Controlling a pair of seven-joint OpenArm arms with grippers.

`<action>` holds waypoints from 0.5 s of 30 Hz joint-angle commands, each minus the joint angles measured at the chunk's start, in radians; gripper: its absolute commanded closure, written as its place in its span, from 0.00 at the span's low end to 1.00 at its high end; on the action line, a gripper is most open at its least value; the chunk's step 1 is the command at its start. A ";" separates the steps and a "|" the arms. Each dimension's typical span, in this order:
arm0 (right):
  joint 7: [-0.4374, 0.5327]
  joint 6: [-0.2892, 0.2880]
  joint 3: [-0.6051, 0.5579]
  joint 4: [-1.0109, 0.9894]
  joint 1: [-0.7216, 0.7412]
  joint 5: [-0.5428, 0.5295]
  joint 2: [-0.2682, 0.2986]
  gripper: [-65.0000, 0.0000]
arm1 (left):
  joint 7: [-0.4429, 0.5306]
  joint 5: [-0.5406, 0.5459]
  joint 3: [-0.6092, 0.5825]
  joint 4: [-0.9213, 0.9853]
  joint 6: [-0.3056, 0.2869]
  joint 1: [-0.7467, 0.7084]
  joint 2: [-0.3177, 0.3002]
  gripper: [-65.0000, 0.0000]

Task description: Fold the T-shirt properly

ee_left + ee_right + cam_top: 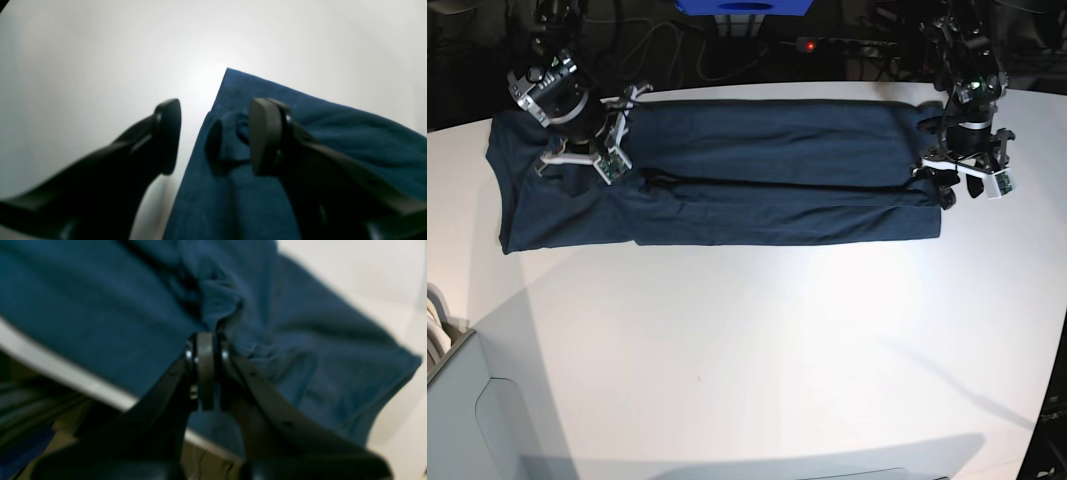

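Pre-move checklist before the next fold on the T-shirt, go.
1. Right claw shut on T-shirt cloth: ok, a bunch of fabric is pinched between its jaws.
2. Left claw gripping: not ok, jaws open, straddling the shirt's edge.
3. Cloth between the left claw's jaws: ok, one finger over cloth, the other over bare table.
4. Shirt spread long and flat: ok in the base view.
5. Which layers the right claw holds: cannot tell.

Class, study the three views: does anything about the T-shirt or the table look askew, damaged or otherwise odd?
Nothing damaged or spilled. The T-shirt lies partly folded lengthwise on the white table. Its end under the right tool is bunched and wider than the rest, so the strip looks uneven there. The left tool straddles the opposite edge, open.
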State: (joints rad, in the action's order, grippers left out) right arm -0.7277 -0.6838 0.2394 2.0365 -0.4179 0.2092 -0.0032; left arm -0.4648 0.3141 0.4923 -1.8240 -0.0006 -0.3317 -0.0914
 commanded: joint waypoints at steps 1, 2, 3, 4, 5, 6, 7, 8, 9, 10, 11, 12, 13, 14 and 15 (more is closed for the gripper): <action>0.013 -0.014 -0.010 0.017 -0.012 -0.007 -0.010 1.00 | 0.027 0.004 0.004 -0.024 0.000 0.004 -0.008 0.52; 0.013 -0.014 -0.027 0.017 -0.025 -0.007 -0.016 1.00 | 0.027 0.004 0.004 -0.024 0.000 0.004 -0.009 0.52; 0.013 -0.014 -0.041 0.017 -0.039 -0.007 -0.014 1.00 | 0.027 0.004 0.004 -0.024 0.000 0.004 -0.009 0.52; 0.013 -0.014 -0.062 0.017 -0.046 -0.007 -0.014 1.00 | 0.027 0.004 0.004 -0.024 0.000 0.004 -0.009 0.52; 0.013 -0.014 -0.081 0.016 -0.054 -0.007 -0.013 1.00 | 0.027 0.004 0.004 -0.024 0.000 0.004 -0.009 0.52; 0.013 -0.014 -0.097 0.016 -0.055 -0.006 -0.013 1.00 | 0.027 0.004 0.004 -0.026 0.000 0.006 -0.009 0.52; 0.012 -0.014 -0.110 0.013 -0.055 -0.003 -0.013 1.00 | 0.027 0.004 0.004 -0.026 0.000 0.006 -0.009 0.52; 0.006 -0.014 -0.117 0.011 -0.057 -0.003 -0.013 1.00 | 0.027 0.004 0.004 -0.026 0.000 0.006 -0.009 0.52; 0.004 -0.014 -0.125 0.010 -0.057 -0.003 -0.013 1.00 | 0.028 0.004 0.004 -0.026 0.000 0.006 -0.009 0.52; 0.003 -0.014 -0.136 0.010 -0.059 -0.003 -0.013 1.00 | 0.028 0.004 0.004 -0.026 0.000 0.006 -0.009 0.52; 0.003 -0.014 -0.142 0.010 -0.063 -0.003 -0.013 1.00 | 0.028 0.004 0.004 -0.026 0.000 0.007 -0.009 0.52; 0.003 -0.014 -0.145 0.010 -0.071 -0.003 -0.011 1.00 | 0.028 0.004 0.004 -0.026 0.000 0.007 -0.009 0.52; 0.003 -0.014 -0.147 0.010 -0.072 -0.003 -0.011 1.00 | 0.028 0.004 0.004 -0.026 0.000 0.007 -0.009 0.52; 0.003 -0.014 -0.148 0.010 -0.072 -0.003 -0.011 1.00 | 0.028 0.004 0.004 -0.026 0.000 0.007 -0.009 0.52; 0.003 -0.014 -0.148 0.010 -0.069 -0.001 -0.011 1.00 | 0.028 0.004 0.004 -0.026 0.000 0.009 -0.009 0.52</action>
State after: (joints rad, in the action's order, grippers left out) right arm -0.7425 -0.6842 0.0929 2.0304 -0.4892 0.2245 -0.0162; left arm -0.4644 0.3141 0.4923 -1.8271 -0.0006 -0.3286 -0.0917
